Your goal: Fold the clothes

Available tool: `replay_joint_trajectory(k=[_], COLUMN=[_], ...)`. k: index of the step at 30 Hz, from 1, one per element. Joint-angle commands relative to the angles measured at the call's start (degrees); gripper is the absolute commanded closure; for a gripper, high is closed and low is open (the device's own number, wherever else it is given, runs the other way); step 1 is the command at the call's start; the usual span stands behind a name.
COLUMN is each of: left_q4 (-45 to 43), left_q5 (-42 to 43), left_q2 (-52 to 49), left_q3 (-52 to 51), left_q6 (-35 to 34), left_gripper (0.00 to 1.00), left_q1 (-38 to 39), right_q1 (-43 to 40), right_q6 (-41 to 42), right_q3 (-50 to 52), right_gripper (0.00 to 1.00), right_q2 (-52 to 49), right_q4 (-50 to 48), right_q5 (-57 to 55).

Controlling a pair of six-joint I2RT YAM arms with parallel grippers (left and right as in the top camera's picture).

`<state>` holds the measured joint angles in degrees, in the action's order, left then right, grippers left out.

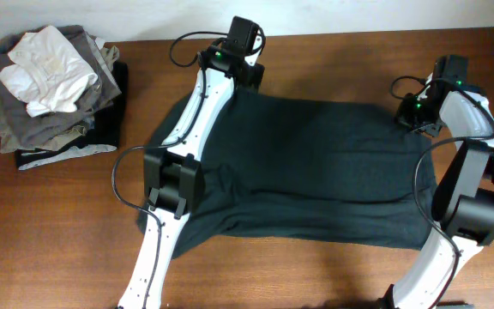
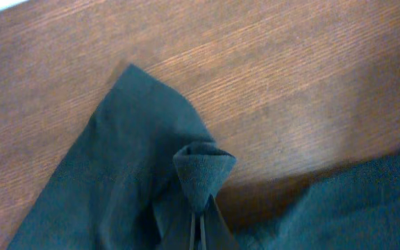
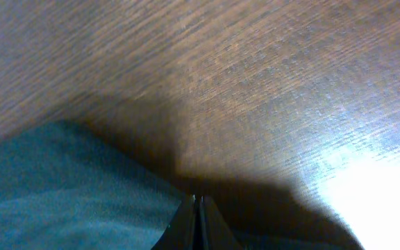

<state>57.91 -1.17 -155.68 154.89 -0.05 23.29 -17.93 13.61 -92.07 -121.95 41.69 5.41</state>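
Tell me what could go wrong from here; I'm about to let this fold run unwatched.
1. The left gripper pinches only a small tuck of the garment; it may slip out when lifted.
2. The right gripper is shut at the garment's edge, but no cloth clearly shows in its grip; that corner might be left on the table.
3. The left arm's elbow sits over the garment and could snag it.

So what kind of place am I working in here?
Probably a lab or test bench, not a home: a wooden table, two robot arms working over it, a garment spread flat, and a clothes pile at one corner.
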Motion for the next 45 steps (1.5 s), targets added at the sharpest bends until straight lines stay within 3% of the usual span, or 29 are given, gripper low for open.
replay_joint_trajectory(k=[1, 6, 13, 21, 28, 37, 45], left_q4=[5.8, 11.9, 24.8, 38.1, 38.8, 38.8, 38.8], left_q5=[-3.9, -13.3, -13.7, -12.8, -3.0, -2.6, -3.0], left_q2=[4.0, 8.6, 10.1, 10.2, 10.2, 14.7, 20.6], left_q3=[1.8, 1.8, 1.8, 1.8, 1.8, 0.1, -16.5], left_q6=[0.0, -2.3, -2.4, -3.8, -3.8, -3.8, -3.8], left_gripper=[1.0, 1.0, 1.0, 1.0, 1.0, 1.0, 1.0], left_q1=[-0.2, -0.4, -1.8, -1.8, -1.6, -1.6, -1.7], right_q1=[0.3, 0.2, 0.2, 0.2, 0.2, 0.4, 0.4], right_q6=[4.1, 5.0, 8.0, 21.8, 25.9, 25.7, 25.7], right_q3=[-0.9, -0.9, -0.9, -0.9, -0.9, -0.7, 0.1], right_gripper=[0.96, 0.96, 0.96, 0.96, 0.96, 0.96, 0.96], right_q2=[6.1, 10.7, 12.8, 12.9, 17.8, 22.3, 22.3], right_q4=[2.2, 6.6, 14.2, 23.1, 27.4, 34.8, 35.9], right_q5=[-1.4, -1.4, -1.6, -1.6, -10.3, -12.6, -12.5])
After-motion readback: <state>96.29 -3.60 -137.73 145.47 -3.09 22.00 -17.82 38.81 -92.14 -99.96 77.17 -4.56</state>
